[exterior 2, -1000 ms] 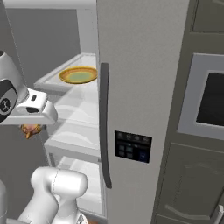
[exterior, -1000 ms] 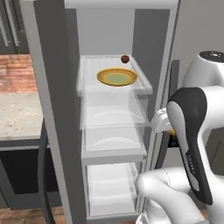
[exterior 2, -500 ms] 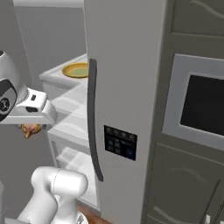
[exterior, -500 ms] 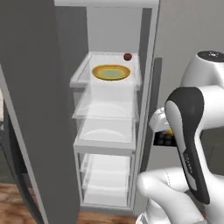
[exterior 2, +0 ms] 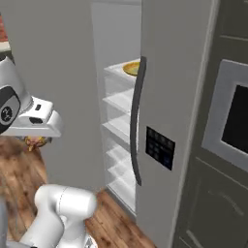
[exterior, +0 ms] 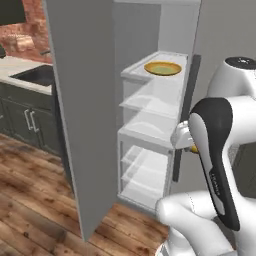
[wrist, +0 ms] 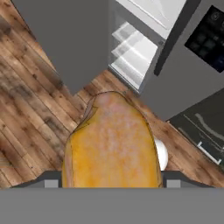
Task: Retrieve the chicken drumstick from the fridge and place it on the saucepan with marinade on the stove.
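The gripper (wrist: 111, 186) is clamped on the chicken drumstick (wrist: 111, 144), a golden-brown lump between the fingers, carried above the wooden plank floor (wrist: 30, 105) in front of the fridge (exterior: 80, 100). One fridge door stands swung open, baring white shelves (exterior: 150, 135); the other is closed, with a dark vertical handle (exterior 2: 136, 126) and a dark control panel (exterior 2: 160, 147). A yellow plate (exterior: 162, 68) sits on the top shelf. Right of the fridge is a dark wall oven (exterior 2: 232, 121); to its left, dark cabinets (exterior: 22, 122) under a counter with a sink (exterior: 32, 74).
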